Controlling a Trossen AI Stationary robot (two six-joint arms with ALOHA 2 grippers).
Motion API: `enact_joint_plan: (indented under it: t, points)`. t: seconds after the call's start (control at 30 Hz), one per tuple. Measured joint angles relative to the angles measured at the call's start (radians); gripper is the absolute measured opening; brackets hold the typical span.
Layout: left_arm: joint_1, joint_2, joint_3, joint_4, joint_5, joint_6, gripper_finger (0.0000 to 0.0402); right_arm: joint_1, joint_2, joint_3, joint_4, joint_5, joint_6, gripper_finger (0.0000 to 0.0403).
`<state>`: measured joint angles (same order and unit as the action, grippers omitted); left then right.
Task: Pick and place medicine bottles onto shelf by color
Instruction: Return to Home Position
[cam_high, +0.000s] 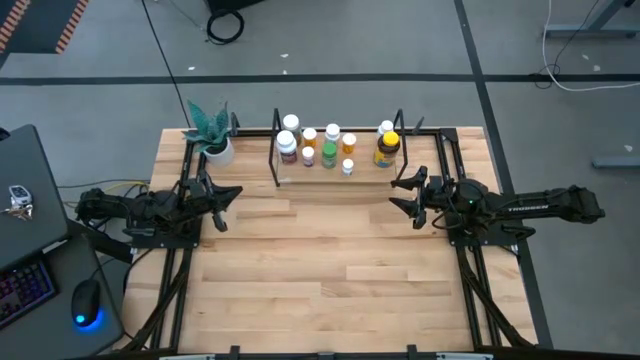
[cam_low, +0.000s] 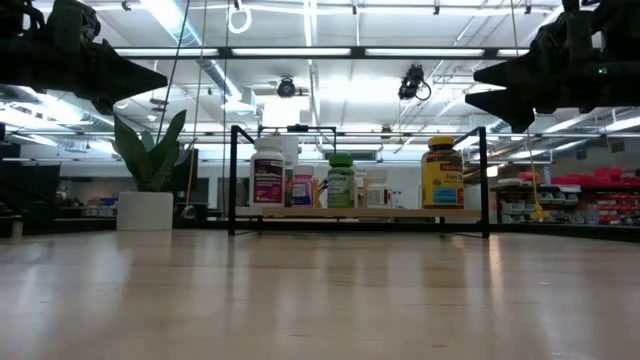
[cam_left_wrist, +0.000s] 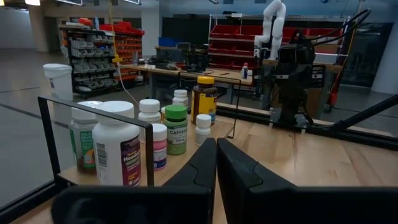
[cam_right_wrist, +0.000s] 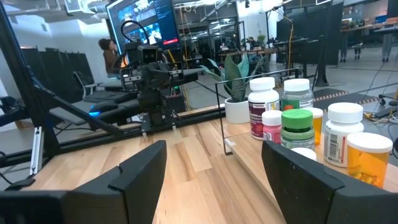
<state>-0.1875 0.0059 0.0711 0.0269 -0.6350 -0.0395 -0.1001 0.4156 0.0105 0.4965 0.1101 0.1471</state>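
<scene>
Medicine bottles (cam_high: 328, 152), shelved ahead of the right gripper's (cam_right_wrist: 213, 149) parted and the left gripper's (cam_left_wrist: 216, 146) closed jaws, were endangered by any stray swing.

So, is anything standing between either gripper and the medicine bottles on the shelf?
Only the shelf's black left end frame, before the left gripper. Only bare table lies between the left gripper, the right gripper and the shelf holding the medicine bottles; the plant pot stands off the shelf's left end, outside both paths.
</scene>
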Motion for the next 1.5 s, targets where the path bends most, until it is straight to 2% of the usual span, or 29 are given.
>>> enact_joint_plan:
  t: [0.4, 1.5]
  points:
    - [0.0, 0.0, 0.0, 0.0, 0.0, 0.0, 0.0029, 0.0, 0.0, 0.0, 0.0, 0.0, 0.0, 0.0272]
    - [0.0, 0.0, 0.0, 0.0, 0.0, 0.0, 0.0021, 0.0, 0.0, 0.0, 0.0, 0.0, 0.0, 0.0271]
